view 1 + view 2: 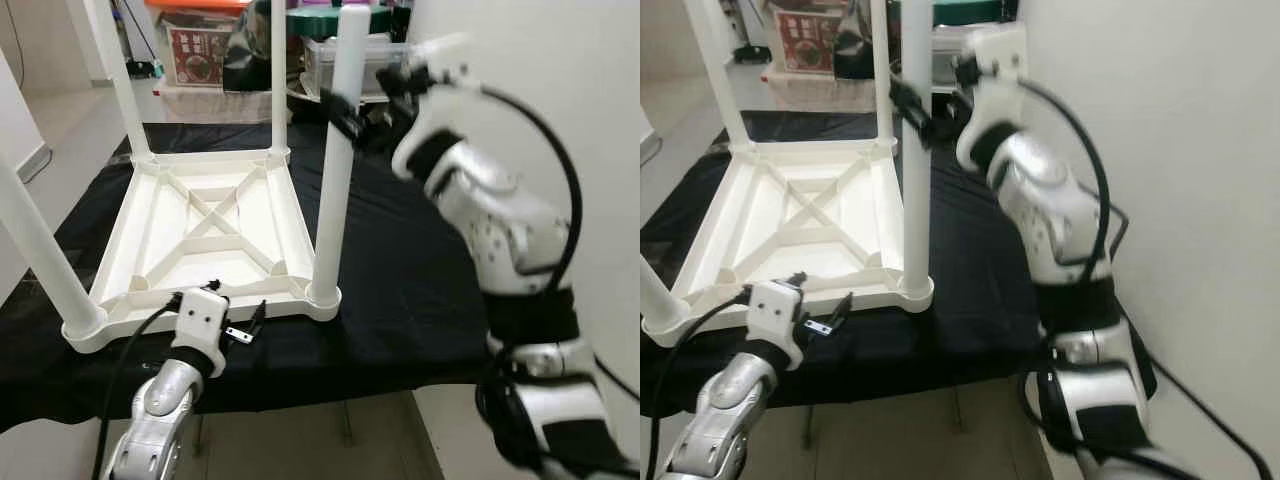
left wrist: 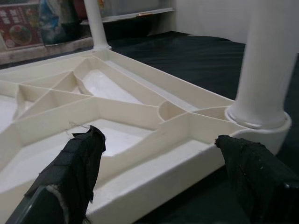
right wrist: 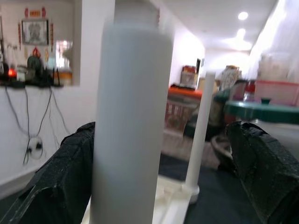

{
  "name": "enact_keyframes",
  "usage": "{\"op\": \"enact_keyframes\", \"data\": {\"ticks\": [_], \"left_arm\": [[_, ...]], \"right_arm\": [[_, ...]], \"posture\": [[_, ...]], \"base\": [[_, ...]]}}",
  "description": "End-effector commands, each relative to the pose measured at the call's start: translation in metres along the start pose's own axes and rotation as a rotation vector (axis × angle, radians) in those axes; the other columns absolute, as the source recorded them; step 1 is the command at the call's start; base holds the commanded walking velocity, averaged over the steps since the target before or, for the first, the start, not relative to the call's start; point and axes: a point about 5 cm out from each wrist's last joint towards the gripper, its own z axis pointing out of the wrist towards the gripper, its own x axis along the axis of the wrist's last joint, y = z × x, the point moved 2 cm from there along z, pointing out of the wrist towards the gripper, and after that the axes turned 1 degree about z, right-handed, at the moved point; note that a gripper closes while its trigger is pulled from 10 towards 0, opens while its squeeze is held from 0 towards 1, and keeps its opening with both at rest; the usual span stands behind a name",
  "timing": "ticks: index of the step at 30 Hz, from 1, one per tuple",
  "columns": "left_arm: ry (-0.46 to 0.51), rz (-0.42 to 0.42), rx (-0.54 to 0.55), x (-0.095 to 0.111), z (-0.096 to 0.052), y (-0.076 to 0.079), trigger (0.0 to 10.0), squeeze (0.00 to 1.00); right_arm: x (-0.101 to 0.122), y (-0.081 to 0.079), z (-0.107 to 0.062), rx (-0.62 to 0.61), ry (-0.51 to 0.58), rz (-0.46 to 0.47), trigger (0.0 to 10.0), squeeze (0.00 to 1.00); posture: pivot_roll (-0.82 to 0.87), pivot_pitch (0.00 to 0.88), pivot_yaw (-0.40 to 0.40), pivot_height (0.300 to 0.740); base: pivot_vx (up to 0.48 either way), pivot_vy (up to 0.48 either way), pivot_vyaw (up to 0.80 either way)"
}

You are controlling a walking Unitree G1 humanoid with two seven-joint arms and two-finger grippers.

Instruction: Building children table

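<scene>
Inverted tabletop (image 1: 210,235) on the black-draped desk (image 1: 400,270): right end effector (image 1: 345,120), fingers apart around the near-right leg (image 1: 335,170), likely steadies it in its socket, while left end effector (image 1: 240,318), spread, hovers at the near rim.

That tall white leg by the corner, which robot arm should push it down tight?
Probably the right. The right gripper already has its open jaws around the white leg high up; the left gripper sits low at the tabletop edge.
</scene>
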Motion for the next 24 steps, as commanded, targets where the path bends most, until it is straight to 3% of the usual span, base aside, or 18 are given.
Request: {"op": "enact_keyframes", "data": {"ticks": [1,3,4,5,17,21,24], "left_arm": [[-0.024,0.004,0.000,-0.006,-0.001,0.001,10.0,0.00],[-0.027,0.002,0.000,-0.007,-0.002,0.002,10.0,0.00],[-0.029,0.002,0.000,-0.008,-0.002,0.003,10.0,0.00],[-0.031,0.001,0.000,-0.008,-0.003,0.003,10.0,0.00],[-0.051,0.003,-0.002,-0.014,-0.004,0.005,10.0,0.00],[-0.054,0.005,-0.005,-0.015,-0.003,0.005,10.0,0.00],[-0.055,0.006,-0.008,-0.015,-0.001,0.005,10.0,0.00]], "right_arm": [[-0.005,0.006,0.001,-0.031,-0.018,0.028,10.0,0.00],[-0.001,0.005,0.005,-0.026,-0.011,0.033,10.0,0.00],[0.000,0.004,0.008,-0.022,-0.009,0.035,0.9,0.00],[0.001,0.003,0.009,-0.024,-0.005,0.042,0.0,0.00],[0.000,0.007,0.005,-0.054,-0.008,0.121,0.0,0.00],[0.000,0.013,0.002,-0.095,-0.013,0.182,0.0,0.00],[-0.001,0.025,0.001,-0.167,-0.012,0.279,0.0,0.00]], "posture": [[0.09,0.000,-0.086,0.740],[0.09,0.000,-0.088,0.740],[0.09,0.000,-0.091,0.740],[0.09,0.000,-0.093,0.740],[0.07,0.000,-0.084,0.740],[0.06,0.000,-0.079,0.740],[0.06,0.000,-0.079,0.740]], "base": [[0.000,0.000,0.00],[0.000,0.000,0.00],[0.000,0.000,0.00],[0.000,0.000,0.00],[0.000,0.000,0.00],[0.000,0.000,0.00],[0.000,0.000,0.00]]}}
